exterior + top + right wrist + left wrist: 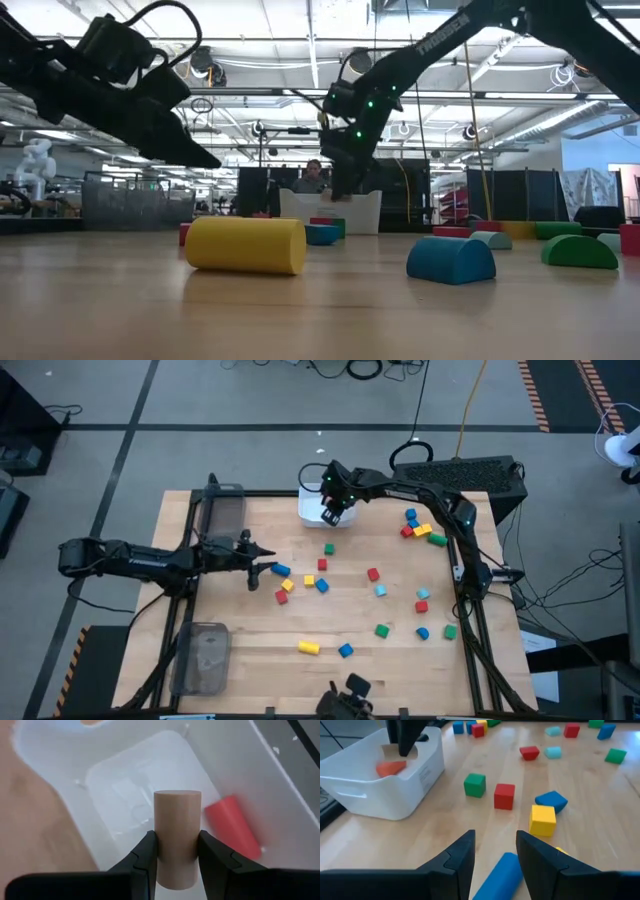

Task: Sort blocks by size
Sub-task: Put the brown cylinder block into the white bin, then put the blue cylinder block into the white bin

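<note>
Dropping the tan cylinder (176, 837), clamped in the right gripper (176, 851) at upper centre of the high view over the white bin (312, 510), risks striking the red block (232, 824). Left gripper (495, 855), part open, is held above the table, short of the blue cylinder (500, 875); closing off-centre may roll it.

Only one marking reads: white capital letters "TROSSEN" along the dark upper link of the right arm (450, 35), seen in the low view. Embossed marks on the white bin (422, 772) wall, too faint to read.
</note>
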You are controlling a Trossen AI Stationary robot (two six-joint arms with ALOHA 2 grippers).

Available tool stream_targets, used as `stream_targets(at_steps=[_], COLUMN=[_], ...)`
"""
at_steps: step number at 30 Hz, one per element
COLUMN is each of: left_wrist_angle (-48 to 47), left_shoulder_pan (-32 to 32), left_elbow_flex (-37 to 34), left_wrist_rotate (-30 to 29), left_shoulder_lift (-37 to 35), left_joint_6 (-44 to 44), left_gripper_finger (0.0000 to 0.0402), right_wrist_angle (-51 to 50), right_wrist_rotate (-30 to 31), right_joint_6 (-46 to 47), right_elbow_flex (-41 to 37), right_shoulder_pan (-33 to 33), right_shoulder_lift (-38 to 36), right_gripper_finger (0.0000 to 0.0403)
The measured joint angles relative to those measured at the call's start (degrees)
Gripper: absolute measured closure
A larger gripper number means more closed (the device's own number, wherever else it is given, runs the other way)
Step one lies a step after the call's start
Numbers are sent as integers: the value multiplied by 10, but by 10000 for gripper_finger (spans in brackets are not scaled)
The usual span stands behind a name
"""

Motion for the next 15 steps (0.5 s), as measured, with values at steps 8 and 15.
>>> stream_targets(at_steps=[8, 15], left_wrist_angle=[-39, -79], left_shoulder_pan=[0, 0], left_elbow_flex=[0, 0], left_wrist_rotate=[11, 26], left_shoulder_lift=[2, 2], left_joint_6=[46, 78], left_gripper_finger=[255, 255], right_wrist_angle=[15, 2], right_wrist_rotate=[1, 4], right_joint_6=[-13, -25], right_elbow_flex=[0, 0], right_shoulder_pan=[-3, 4], right_shoulder_lift=[7, -5], right_gripper_finger=[271, 194])
